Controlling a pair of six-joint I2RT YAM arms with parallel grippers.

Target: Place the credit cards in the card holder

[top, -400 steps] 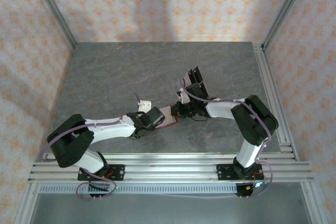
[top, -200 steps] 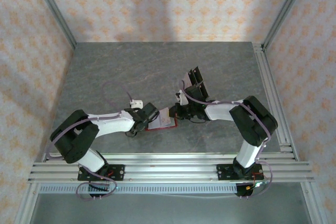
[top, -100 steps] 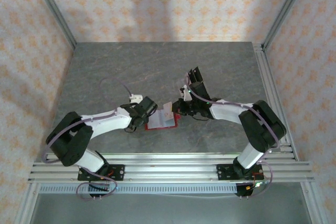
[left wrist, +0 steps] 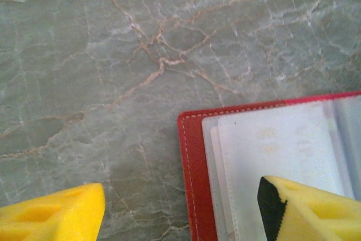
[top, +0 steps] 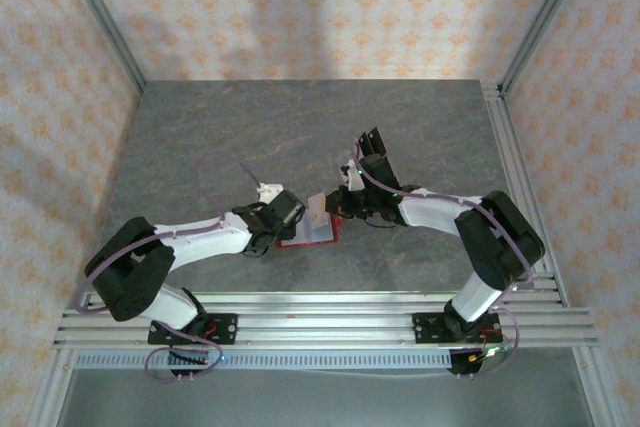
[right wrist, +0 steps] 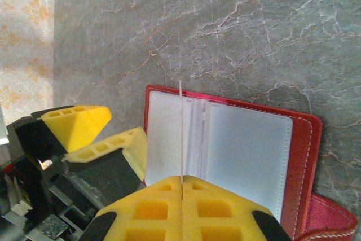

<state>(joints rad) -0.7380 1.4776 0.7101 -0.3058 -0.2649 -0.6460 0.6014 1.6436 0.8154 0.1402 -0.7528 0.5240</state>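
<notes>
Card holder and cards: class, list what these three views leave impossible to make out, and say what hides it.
- Right wrist view: the credit card in the right hand stands edge-on, so its face cannot be read.
- Left wrist view: the card holder is cut off by the right and bottom edges, and the left hand covers part.
- Top view: dark flat things beyond the right arm are too small to identify.
</notes>
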